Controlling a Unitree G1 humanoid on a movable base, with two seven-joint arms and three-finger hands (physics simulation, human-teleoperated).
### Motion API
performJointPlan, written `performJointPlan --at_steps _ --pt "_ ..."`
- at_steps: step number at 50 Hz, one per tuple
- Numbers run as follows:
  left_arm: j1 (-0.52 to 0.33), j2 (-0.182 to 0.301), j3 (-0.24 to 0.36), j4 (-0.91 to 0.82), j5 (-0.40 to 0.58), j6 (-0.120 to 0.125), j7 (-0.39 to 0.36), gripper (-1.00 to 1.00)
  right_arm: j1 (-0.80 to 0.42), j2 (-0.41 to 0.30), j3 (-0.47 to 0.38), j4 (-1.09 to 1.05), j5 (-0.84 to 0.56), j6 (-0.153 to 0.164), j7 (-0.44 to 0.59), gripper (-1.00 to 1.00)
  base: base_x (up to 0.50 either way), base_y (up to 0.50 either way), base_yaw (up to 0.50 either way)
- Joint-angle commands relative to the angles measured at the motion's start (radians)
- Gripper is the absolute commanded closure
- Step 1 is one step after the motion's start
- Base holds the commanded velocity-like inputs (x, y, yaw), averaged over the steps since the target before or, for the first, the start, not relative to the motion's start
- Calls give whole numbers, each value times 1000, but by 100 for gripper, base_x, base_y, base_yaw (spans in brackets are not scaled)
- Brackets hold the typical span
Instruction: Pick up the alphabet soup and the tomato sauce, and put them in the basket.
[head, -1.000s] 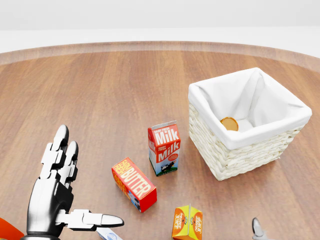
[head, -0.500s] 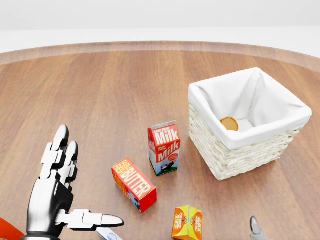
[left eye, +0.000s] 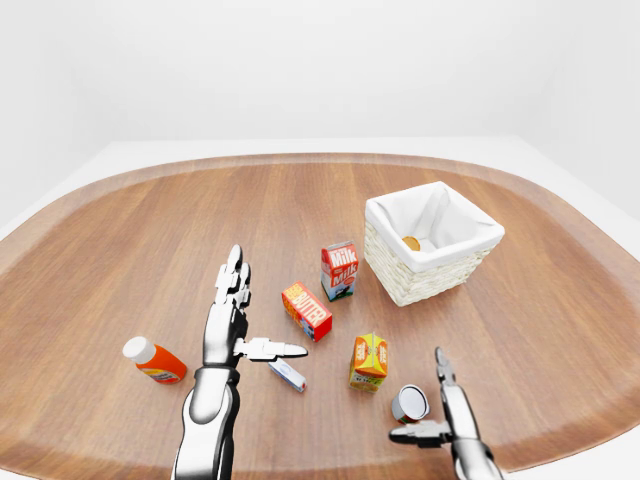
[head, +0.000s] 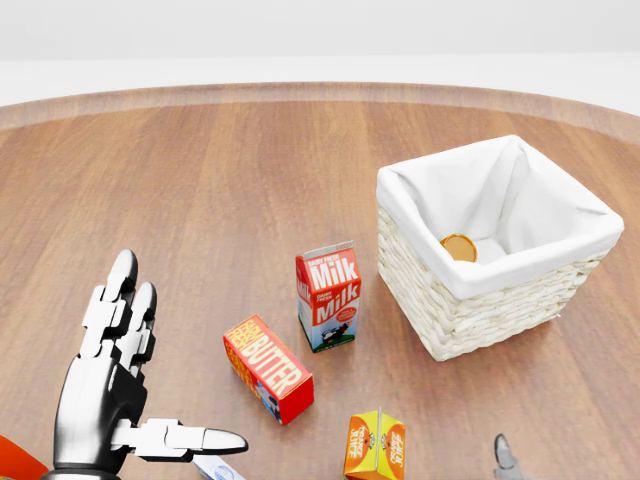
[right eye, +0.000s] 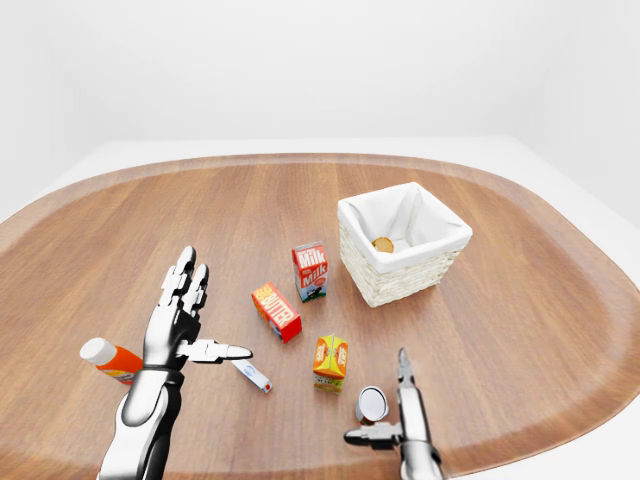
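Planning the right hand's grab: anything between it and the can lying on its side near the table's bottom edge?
Nothing. In the left-eye view the right hand stands open right beside the can, the orange carton close by the can, up and to its left.

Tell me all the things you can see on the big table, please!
table: one, brown wood, fills the views
basket: one, pale wicker with white lining, upper right of the left-eye view
can in basket: one, gold top showing, lying inside the basket
milk carton: one, red and white, upright, left of the basket
butter box: one, red-orange, below and left of the milk
orange carton: one, orange and yellow, below the butter box
can on table: one, silvery, on its side, beside the right hand
bottle: one, orange with white cap, lying at far left
small tube: one, white, below the left thumb
left hand: silver, open, fingers spread
right hand: silver, open, bottom edge
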Motion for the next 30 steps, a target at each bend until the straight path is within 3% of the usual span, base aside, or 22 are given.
performJointPlan --at_steps 1,30 --pt "-6 0 3 -1 -4 0 6 -100 -19 -7 4 41 -3 0 -16 -100 0 0 0" --pt "-6 0 3 0 -4 0 6 -100 -69 -18 21 137 -14 0 -49 -100 0 0 0"
